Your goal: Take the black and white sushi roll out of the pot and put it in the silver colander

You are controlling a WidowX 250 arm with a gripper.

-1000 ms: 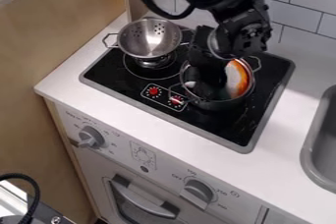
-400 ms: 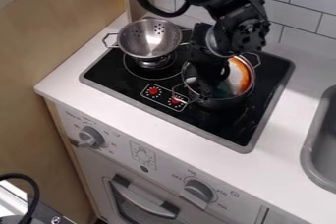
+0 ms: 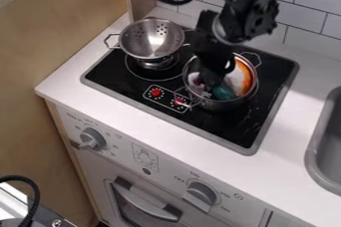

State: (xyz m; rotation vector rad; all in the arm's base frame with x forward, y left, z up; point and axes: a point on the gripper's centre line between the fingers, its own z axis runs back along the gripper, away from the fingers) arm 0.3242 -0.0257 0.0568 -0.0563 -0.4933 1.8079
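My gripper (image 3: 212, 82) is down at the steel pot (image 3: 222, 105); I can't tell how far the claw is open or whether it grips anything. Inside the pot lie an orange-and-white item (image 3: 240, 78) and a teal one (image 3: 224, 91); left of it stands a colander (image 3: 152, 39).

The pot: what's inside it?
The pot holds an orange-and-white piece, a teal piece and something pale. The pincer hides whatever lies behind it.

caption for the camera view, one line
Black gripper at a metal pot on a toy stove, beside a steel colander
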